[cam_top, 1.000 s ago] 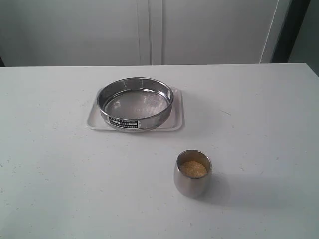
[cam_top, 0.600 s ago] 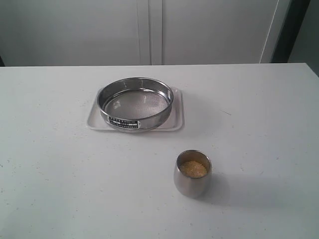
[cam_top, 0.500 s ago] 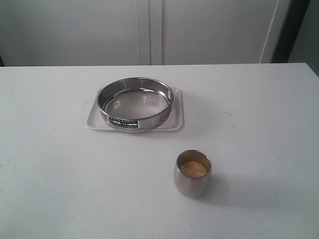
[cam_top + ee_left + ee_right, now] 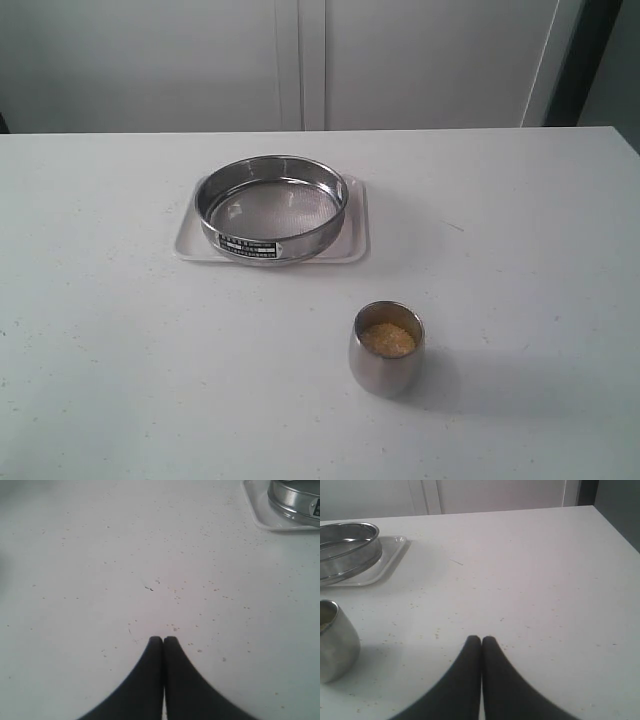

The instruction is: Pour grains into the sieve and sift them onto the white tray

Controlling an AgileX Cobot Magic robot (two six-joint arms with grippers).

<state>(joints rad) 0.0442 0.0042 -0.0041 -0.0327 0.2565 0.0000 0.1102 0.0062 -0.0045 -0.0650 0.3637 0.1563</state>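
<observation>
Sieve point(image 4: 272, 208) sits upright inside the white tray point(image 4: 357, 238), touching it, with the tray rim showing to the sieve's left and right in the exterior view. Black label point(image 4: 248, 246) is on the sieve wall facing the exterior camera. Grains point(image 4: 387, 339) lie in a small rounded steel cup point(image 4: 386, 368), their golden-yellow surface a little below the cup's rim. The cup stands upright on the table point(image 4: 520, 230), nearer the exterior camera than the sieve and to the sieve's right, well apart from both sieve and tray. Left gripper point(image 4: 163, 639): fingertips pressed together, nothing between them, hanging over bare table well apart from the sieve; only an arc of the sieve wall and one tray corner enter its wrist view. Right gripper point(image 4: 481, 638): fingertips likewise together and holding nothing, over bare table, well apart from the sieve and nearer the cup, though not touching it. Fine specks dot the table surface between the grippers and the sieve in both wrist views.
</observation>
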